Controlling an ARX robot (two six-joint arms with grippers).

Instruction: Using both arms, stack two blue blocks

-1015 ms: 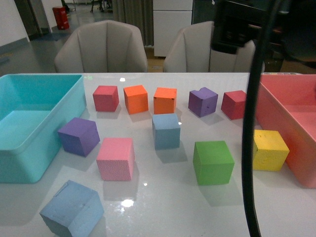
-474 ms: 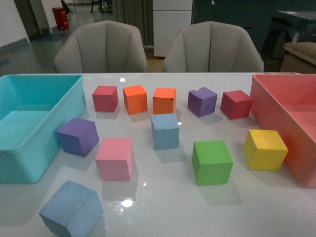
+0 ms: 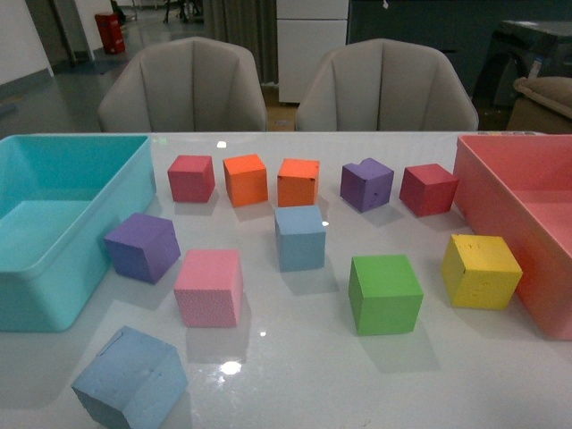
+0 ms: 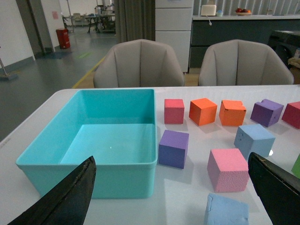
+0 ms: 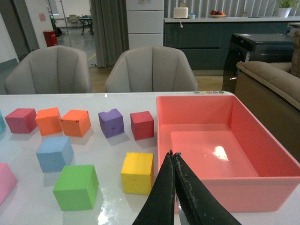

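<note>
– Left wrist view: the left gripper (image 4: 171,159) is spread wide and empty. The nearer blue block (image 4: 226,212) lies close ahead, beside the pink cube (image 4: 228,169).
– And the right gripper (image 5: 172,155)?
– Pinched together on nothing — the farther blue block (image 3: 299,237) sits mid-table, well apart.

On the worktop (image 3: 304,375), the bin (image 4: 117,180) lies ahead of the left jaws, toward the robot's left. The near block (image 4: 226,211) sits just ahead of them; the far block (image 4: 254,140) lies farther ahead. Ahead of the right jaws lies the tray (image 5: 234,192), with two blocks beside it.
</note>
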